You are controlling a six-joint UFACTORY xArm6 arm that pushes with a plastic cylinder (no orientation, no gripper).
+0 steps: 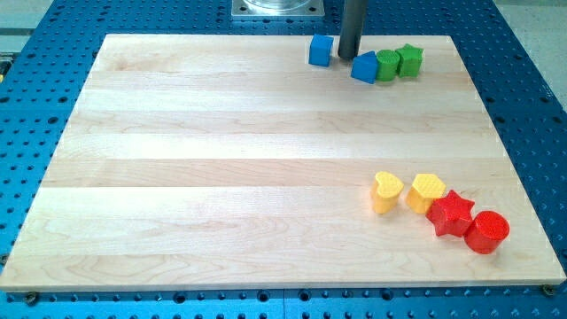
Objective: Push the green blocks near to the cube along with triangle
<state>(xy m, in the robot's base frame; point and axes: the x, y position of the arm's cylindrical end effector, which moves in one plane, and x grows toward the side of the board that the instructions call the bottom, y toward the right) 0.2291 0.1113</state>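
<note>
A blue cube (321, 50) stands near the board's top edge. My tip (347, 58) is just to its right, between it and a blue triangle block (364, 67). A green cylinder (387, 65) touches the triangle's right side. A green star (409, 59) touches the cylinder's right side. The three form a row running to the view's right. The rod comes down from the view's top.
At the lower right lie a yellow heart (385, 192), a yellow hexagon (426, 192), a red star (451, 213) and a red cylinder (486, 232) in a slanted row. The wooden board (221, 177) lies on a blue perforated table.
</note>
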